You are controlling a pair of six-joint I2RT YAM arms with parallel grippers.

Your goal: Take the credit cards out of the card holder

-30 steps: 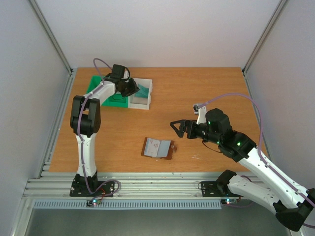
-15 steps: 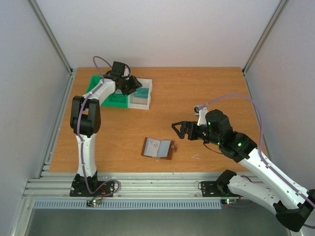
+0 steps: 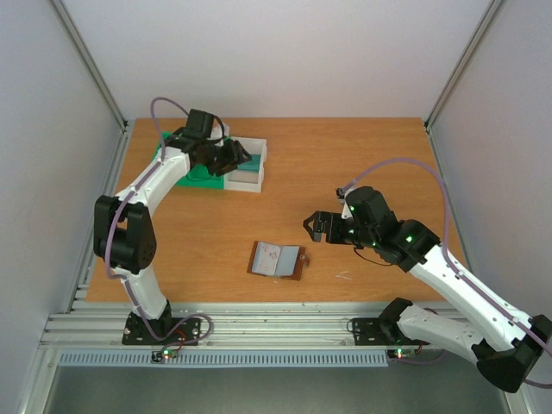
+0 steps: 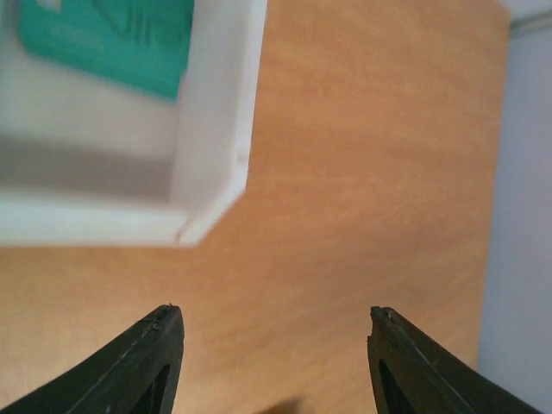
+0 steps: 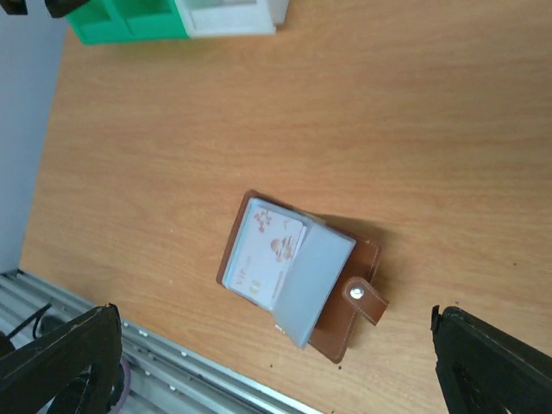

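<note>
The brown card holder [image 3: 278,260] lies open on the table near the front edge. In the right wrist view the card holder [image 5: 349,321] shows a white card with a red mark [image 5: 263,248] under a blue-grey sleeve [image 5: 317,280]. My right gripper [image 3: 313,226] is open and empty, held above the table just right of the holder; it also shows in the right wrist view [image 5: 274,312]. My left gripper [image 3: 234,159] is open and empty over the near corner of the white bin [image 3: 261,160]. A teal card [image 4: 112,39] lies in that bin.
A green bin [image 3: 191,173] stands against the white bin at the back left; both show at the top of the right wrist view, the green bin [image 5: 129,21] and the white bin [image 5: 228,17]. The metal rail [image 5: 129,362] runs along the table's front edge.
My left arm's elbow has swung out to the left and its gripper has drawn back from over the white bin toward its near corner. My right gripper has barely shifted.
</note>
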